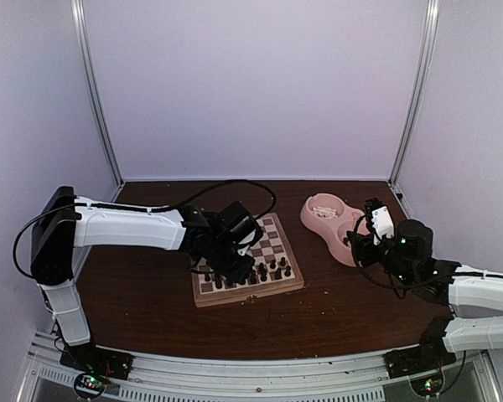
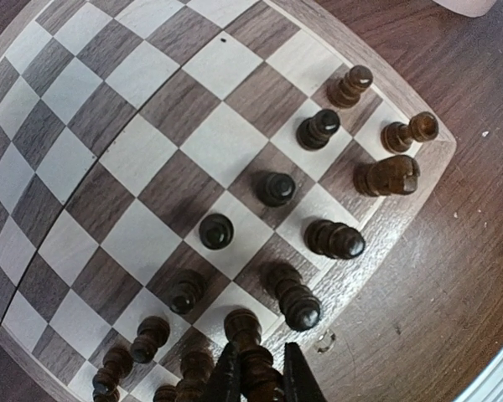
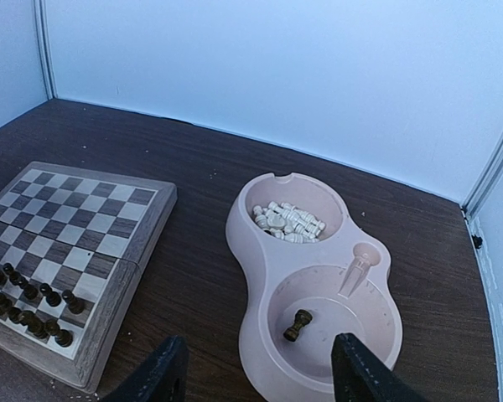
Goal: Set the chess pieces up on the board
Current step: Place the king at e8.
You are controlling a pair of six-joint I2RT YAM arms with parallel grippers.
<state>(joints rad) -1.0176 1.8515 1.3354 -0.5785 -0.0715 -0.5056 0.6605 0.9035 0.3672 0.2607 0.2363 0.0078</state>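
The board point(image 1: 272, 234) lies mid-table, with dark chess pieces point(image 1: 253, 275) standing in its two near rows. Over the near edge, my left gripper point(image 1: 235, 266) is shut on a dark piece point(image 2: 250, 335). That piece stands on a light square in the edge row, clamped between the fingers point(image 2: 225, 377). Several other dark pieces point(image 2: 274, 188) stand on squares around it. My right gripper point(image 3: 260, 373) hangs open above the pink double bowl point(image 3: 256, 276). One dark piece point(image 3: 298, 324) lies in the bowl's near well, and cream-white pieces point(image 3: 287, 222) are heaped in the far well.
The bowl point(image 1: 334, 219) sits right of the board on the dark wooden table point(image 1: 134, 293). White walls and metal posts close in the back and sides. The board's far rows point(image 3: 75, 209) carry no pieces.
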